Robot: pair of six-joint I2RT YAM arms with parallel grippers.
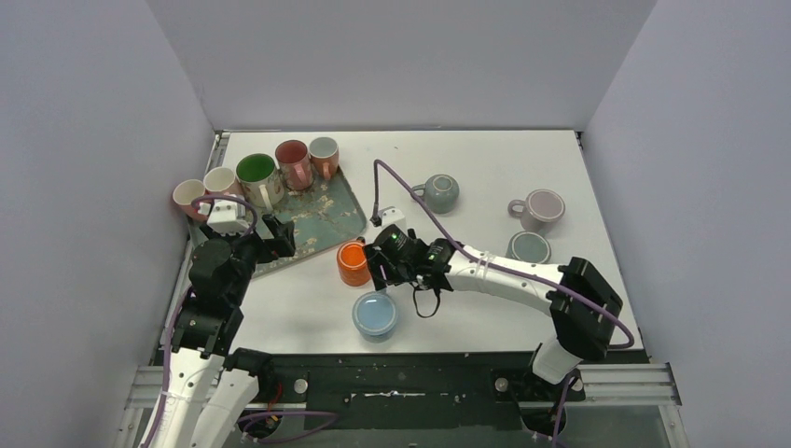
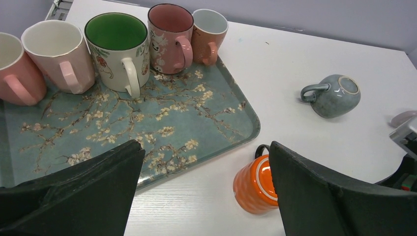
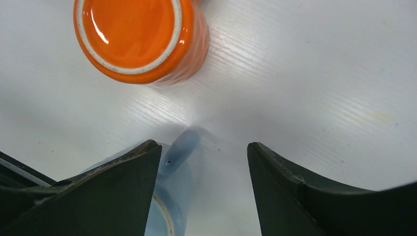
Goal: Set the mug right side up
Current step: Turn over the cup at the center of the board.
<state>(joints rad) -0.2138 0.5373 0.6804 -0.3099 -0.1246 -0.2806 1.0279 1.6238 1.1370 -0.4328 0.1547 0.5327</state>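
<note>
Orange mug (image 1: 353, 263) upside down on table (image 1: 522, 159), base up, just off tray (image 1: 326, 219) near-right corner. Right end effector (image 1: 376, 269) beside mug on side away from tray, jaws apart, nothing between them. Left end effector (image 2: 206, 147) spread wide over tray near edge, empty.

Risks:
- Mug wall ribbed and glossy, likely slippery. Shallow pinch could squirt it toward tray rim.
- Blue mug (image 3: 169, 206) off same tray corner, partly under one finger (image 3: 98, 196). Flip swing could clip it.
</note>
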